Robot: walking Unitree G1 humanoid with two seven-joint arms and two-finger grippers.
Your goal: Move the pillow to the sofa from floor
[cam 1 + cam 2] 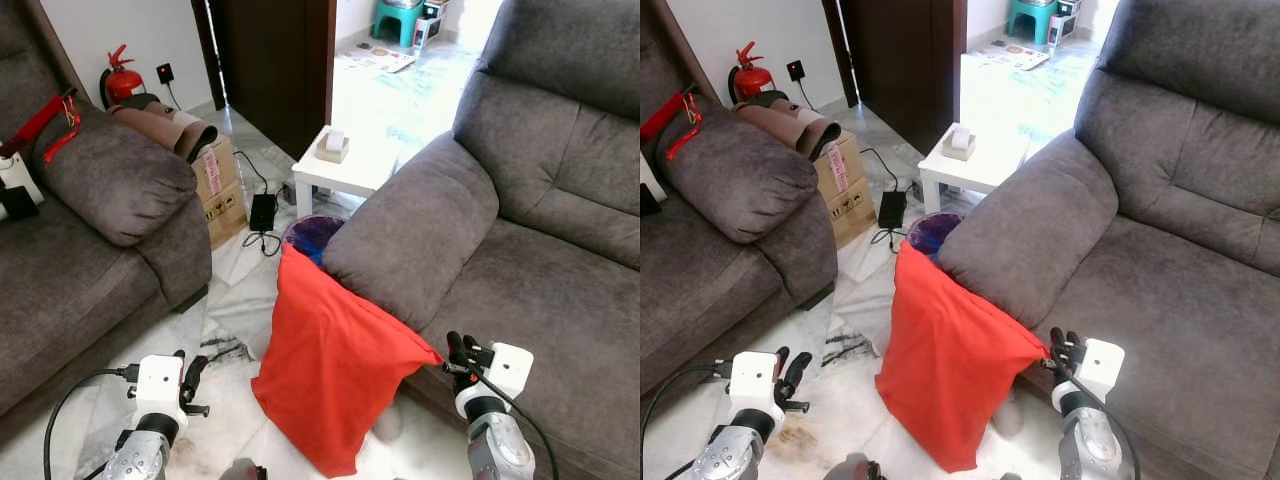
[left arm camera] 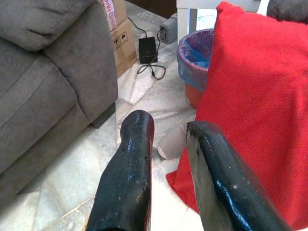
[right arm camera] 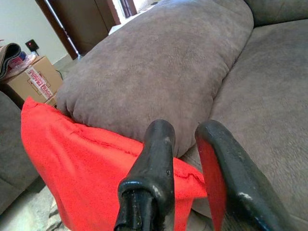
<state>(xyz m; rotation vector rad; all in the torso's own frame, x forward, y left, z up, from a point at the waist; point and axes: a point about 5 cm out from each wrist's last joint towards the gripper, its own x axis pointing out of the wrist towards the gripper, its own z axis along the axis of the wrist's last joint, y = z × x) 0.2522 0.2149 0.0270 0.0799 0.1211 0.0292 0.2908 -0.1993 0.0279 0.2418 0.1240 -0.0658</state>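
Fingers of the left gripper [image 2: 168, 159] were spread over the floor [image 1: 230, 300], just left of the red pillow [image 1: 330, 370], which leaned against the right sofa [image 1: 520, 260]. The right gripper [image 3: 185, 159] hovered, fingers parted, at the pillow's right corner.

Counted: 1 red pillow [image 1: 330, 370], 2 grey sofas [image 1: 560, 250], 1 white side table [image 1: 345, 170], 2 cardboard boxes [image 1: 222, 185], 1 fire extinguisher [image 1: 120, 82].
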